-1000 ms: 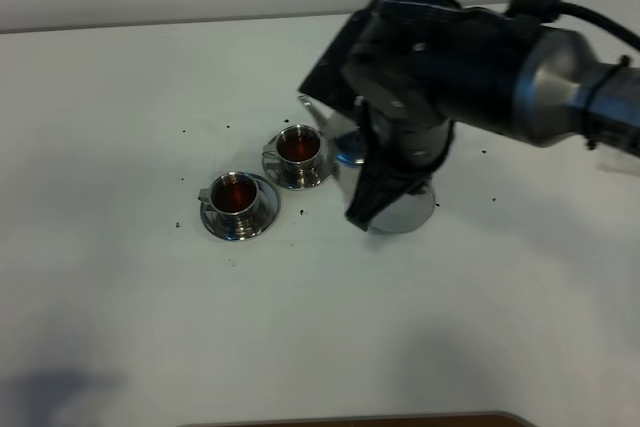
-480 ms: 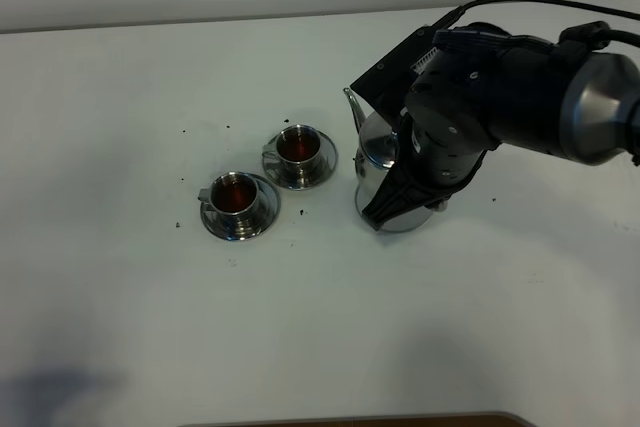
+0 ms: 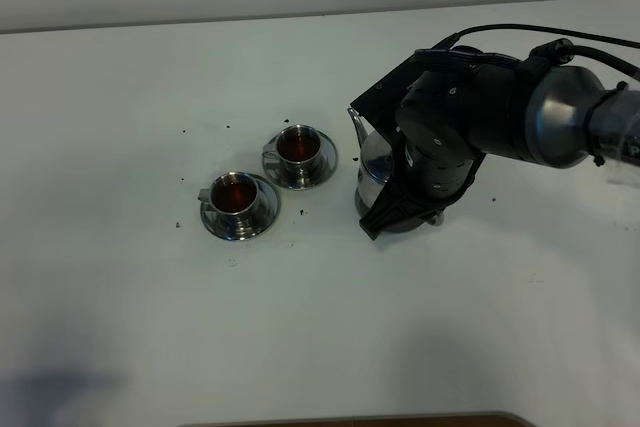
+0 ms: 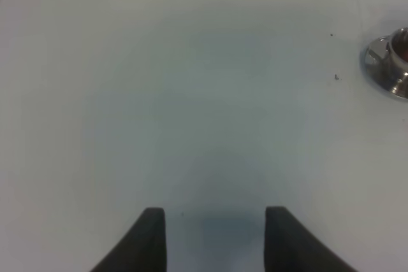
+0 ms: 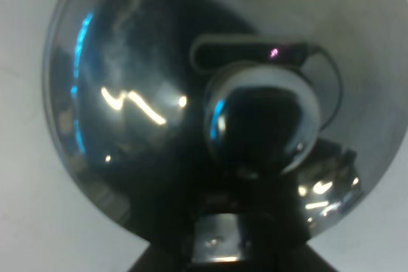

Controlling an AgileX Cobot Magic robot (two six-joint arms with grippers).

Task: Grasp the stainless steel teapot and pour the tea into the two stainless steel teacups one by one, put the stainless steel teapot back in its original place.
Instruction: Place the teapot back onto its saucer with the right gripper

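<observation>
At the lower left of centre in the high view, the nearer teacup [image 3: 238, 198] is sitting on its saucer, showing dark tea [image 3: 237, 192]. Behind it, right of it, the second teacup [image 3: 298, 151] is likewise holding tea, so both pours appear complete. Right of centre, the right gripper [image 3: 400, 209] is clamping shut on the stainless steel teapot [image 3: 375, 159], which is standing upright at table [image 3: 150, 327] level. Release and withdrawal are remaining. The left gripper [image 4: 215, 237] is hanging spread apart, holding nothing.

No legible txt, labels, brands or nos. in any view.
</observation>
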